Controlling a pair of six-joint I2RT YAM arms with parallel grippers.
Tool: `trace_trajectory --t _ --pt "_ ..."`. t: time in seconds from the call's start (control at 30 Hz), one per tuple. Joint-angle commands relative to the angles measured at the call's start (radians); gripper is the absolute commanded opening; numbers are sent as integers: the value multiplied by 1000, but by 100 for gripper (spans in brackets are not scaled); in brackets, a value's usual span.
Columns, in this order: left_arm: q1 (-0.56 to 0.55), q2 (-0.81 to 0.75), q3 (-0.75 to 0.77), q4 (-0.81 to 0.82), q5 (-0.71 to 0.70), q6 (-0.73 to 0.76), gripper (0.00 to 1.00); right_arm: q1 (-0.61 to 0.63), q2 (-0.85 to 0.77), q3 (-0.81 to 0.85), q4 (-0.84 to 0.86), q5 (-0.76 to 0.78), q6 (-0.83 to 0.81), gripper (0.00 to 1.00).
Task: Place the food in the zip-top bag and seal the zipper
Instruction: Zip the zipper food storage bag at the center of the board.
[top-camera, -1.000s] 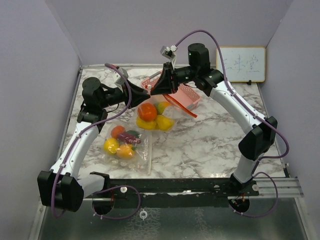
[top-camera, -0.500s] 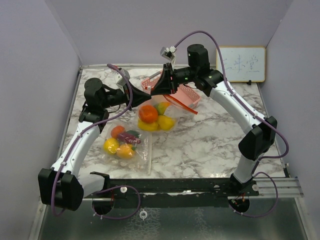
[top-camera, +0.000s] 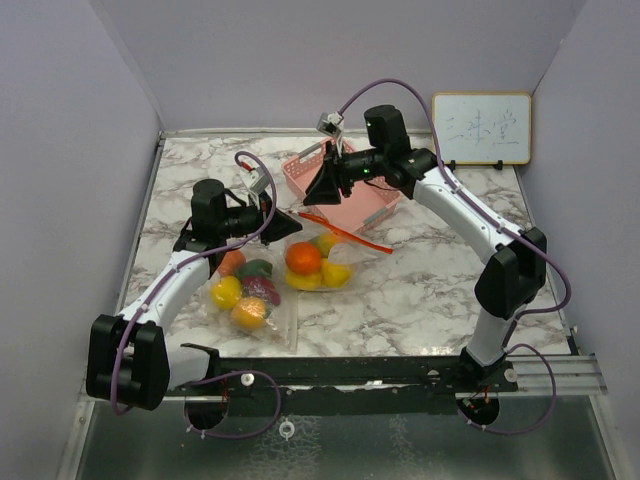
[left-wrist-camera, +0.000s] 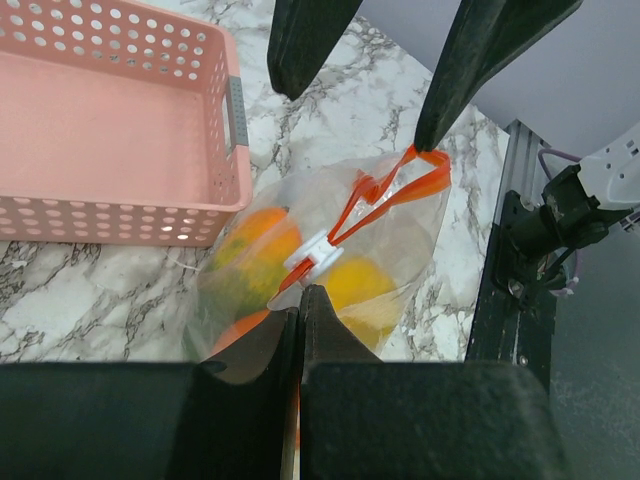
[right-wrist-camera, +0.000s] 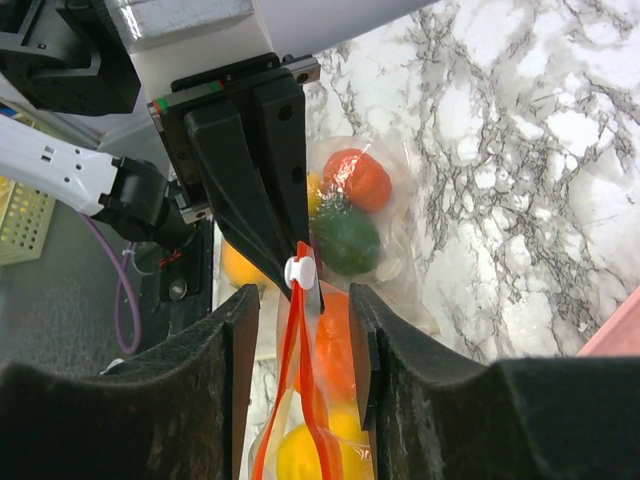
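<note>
The zip-top bag (top-camera: 318, 262) lies mid-table, with an orange fruit (top-camera: 303, 257) and yellow pieces of food (top-camera: 336, 273) inside. Its orange zipper strip (left-wrist-camera: 400, 185) stands up and gapes at the far end. My left gripper (left-wrist-camera: 300, 300) is shut on the bag's edge just behind the white slider (left-wrist-camera: 318, 245). My right gripper (right-wrist-camera: 302, 340) is open. Its fingers (right-wrist-camera: 240, 330) stand either side of the zipper strip (right-wrist-camera: 305, 400) without touching it. In the top view the left gripper (top-camera: 285, 222) sits at the bag's left end and the right gripper (top-camera: 322, 190) hovers above.
A second clear bag (top-camera: 250, 295) of food, with a red piece (right-wrist-camera: 358, 175) and a green piece (right-wrist-camera: 347, 240), lies just left of the first. The pink slotted basket (top-camera: 360, 200) stands behind the bags. A small whiteboard (top-camera: 481, 128) leans on the back wall.
</note>
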Motion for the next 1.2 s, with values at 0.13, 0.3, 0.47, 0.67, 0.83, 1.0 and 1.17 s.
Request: trace_trajectory --t 0.13,0.3,0.47,0.67,0.83,1.0,1.17 --pt "-3 18 33 44 6 -16 0 44 36 -3 11 -43 -36 50" --pt "-3 8 41 36 13 -15 0 58 59 1 12 -6 -35 53" --pt "-3 0 35 32 17 -16 0 60 75 -10 15 2 -29 53" --pt "-4 -8 36 30 21 -16 0 60 75 -27 33 35 -11 32" --pt "-3 -15 42 28 23 -18 0 60 86 -19 14 77 -8 18" --pt "-4 -19 41 17 14 -12 0 59 72 -24 15 114 -3 2" --pt "-1 -24 44 -11 -36 5 0 48 36 -49 -21 167 -30 2"
